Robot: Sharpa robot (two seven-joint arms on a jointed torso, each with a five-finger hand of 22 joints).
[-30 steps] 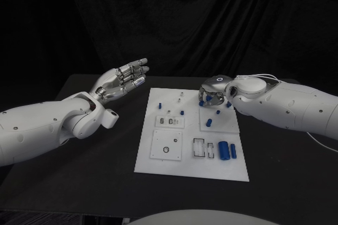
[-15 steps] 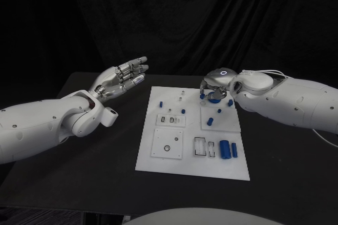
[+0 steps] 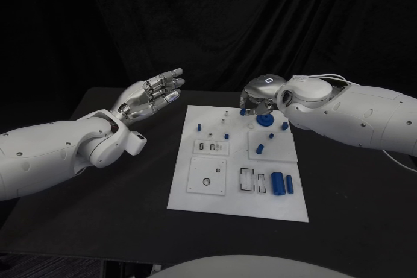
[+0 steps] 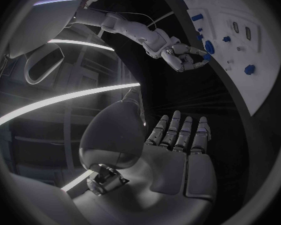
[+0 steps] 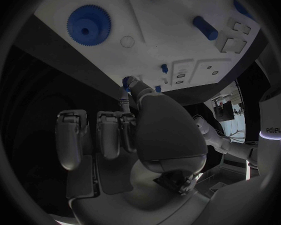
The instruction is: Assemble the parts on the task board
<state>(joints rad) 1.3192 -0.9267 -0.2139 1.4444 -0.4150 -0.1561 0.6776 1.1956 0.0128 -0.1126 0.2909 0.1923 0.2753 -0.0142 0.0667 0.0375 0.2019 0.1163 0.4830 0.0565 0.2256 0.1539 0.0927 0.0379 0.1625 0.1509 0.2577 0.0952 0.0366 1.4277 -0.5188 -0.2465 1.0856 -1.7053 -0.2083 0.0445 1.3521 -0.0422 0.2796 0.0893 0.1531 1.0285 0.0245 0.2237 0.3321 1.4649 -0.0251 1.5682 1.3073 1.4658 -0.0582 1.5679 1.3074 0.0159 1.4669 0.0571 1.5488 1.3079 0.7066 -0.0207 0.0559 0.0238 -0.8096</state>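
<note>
Task board (image 3: 236, 208) is lying at tabletop (image 3: 113, 217) middle. Several blue parts are being seen seated on board, gear (image 5: 88, 25) included; more are left loose.

Right robot hand (image 3: 258, 103) is being held over board's far edge, small blue part (image 5: 126, 83) possibly pinched at fingertips, cannot tell surely.

Left robot hand (image 3: 153, 96) is being kept wide, empty, beside board.

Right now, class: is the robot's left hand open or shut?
Open: the left hand is raised beside the task board, fingers extended, holding nothing.

Under my arms lies the black table (image 3: 104, 193), its bare top reaching from about seven o'clock round to four o'clock. Behind it, at twelve o'clock, a black curtain (image 3: 234, 31) hangs in folds across the whole back.
</note>
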